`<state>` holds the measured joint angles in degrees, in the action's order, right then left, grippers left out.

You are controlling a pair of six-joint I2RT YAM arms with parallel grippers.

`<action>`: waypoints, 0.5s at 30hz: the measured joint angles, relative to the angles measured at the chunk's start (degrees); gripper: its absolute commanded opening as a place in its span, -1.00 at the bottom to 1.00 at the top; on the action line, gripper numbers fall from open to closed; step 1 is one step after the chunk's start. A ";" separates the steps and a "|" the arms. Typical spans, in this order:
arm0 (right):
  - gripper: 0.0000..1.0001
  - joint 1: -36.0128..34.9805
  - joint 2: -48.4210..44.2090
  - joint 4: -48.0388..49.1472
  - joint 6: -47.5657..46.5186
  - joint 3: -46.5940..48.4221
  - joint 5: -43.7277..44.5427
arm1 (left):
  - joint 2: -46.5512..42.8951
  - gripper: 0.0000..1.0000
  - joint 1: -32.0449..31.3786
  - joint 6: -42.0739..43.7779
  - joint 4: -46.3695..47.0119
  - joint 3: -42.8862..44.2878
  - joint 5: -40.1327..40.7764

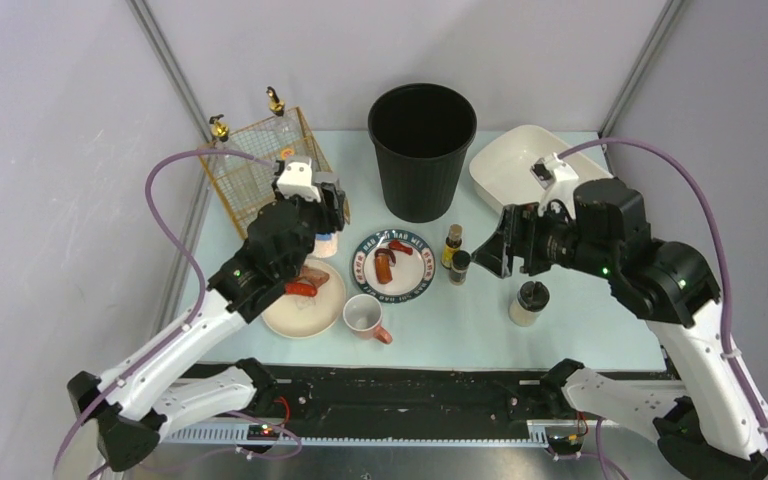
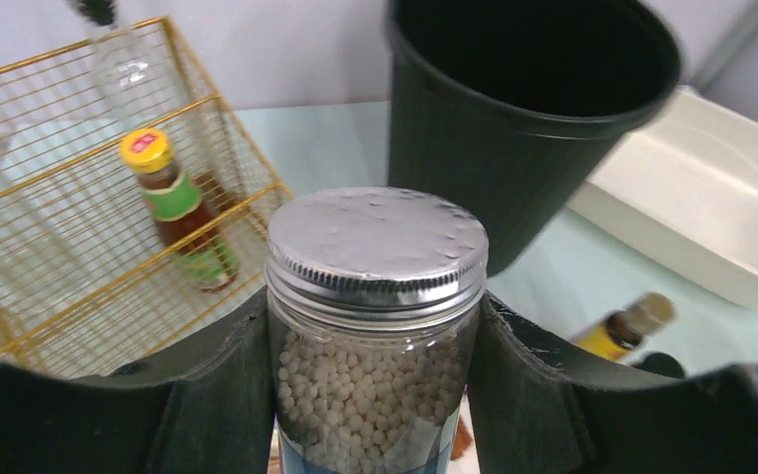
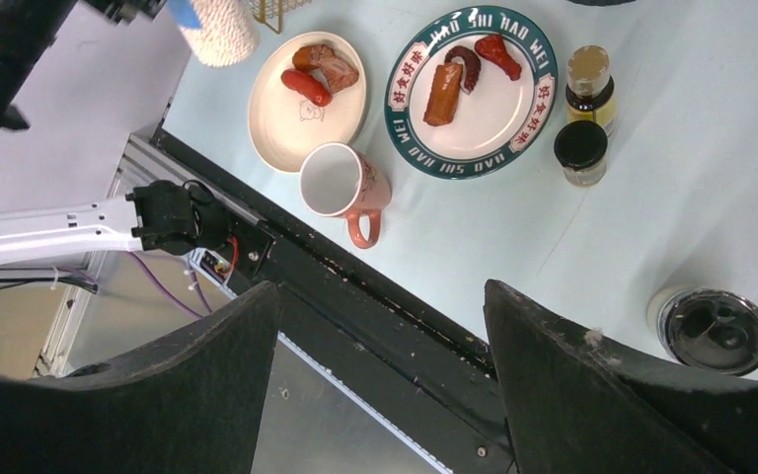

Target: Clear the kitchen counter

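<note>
My left gripper (image 1: 324, 226) is shut on a clear jar (image 2: 375, 326) of small white beads with a silver screw lid, one finger on each side of the glass. It holds the jar (image 1: 326, 244) above the pale mint kitchen counter (image 1: 460, 325), beside the gold wire basket (image 1: 260, 170). My right gripper (image 1: 495, 252) hangs open over the counter's right half with nothing between its fingers (image 3: 553, 365). In the right wrist view its jaws frame the black front rail (image 3: 375, 286).
A black bin (image 1: 422, 150) and a white basin (image 1: 520, 165) stand at the back. On the counter are a cream plate with sausages (image 1: 305, 297), a green-rimmed plate with food (image 1: 392, 262), a mug (image 1: 365, 318), two small bottles (image 1: 453, 245) and a black-lidded jar (image 1: 530, 302). A yellow-capped bottle (image 2: 173, 202) stands in the basket.
</note>
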<state>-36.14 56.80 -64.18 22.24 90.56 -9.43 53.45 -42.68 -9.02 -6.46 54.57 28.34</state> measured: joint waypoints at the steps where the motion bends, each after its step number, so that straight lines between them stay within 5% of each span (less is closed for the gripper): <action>1: 0.60 0.00 -0.81 0.04 -0.07 -0.48 0.04 | 0.72 -1.00 1.11 0.02 0.22 0.00 0.31; 15: 0.60 0.00 -8.98 0.76 -1.33 -8.07 -0.09 | 7.23 -1.00 13.49 6.78 17.86 -0.17 5.14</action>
<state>-36.14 47.81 -63.42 20.91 82.50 -9.52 60.69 -29.19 -2.24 11.40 54.39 33.47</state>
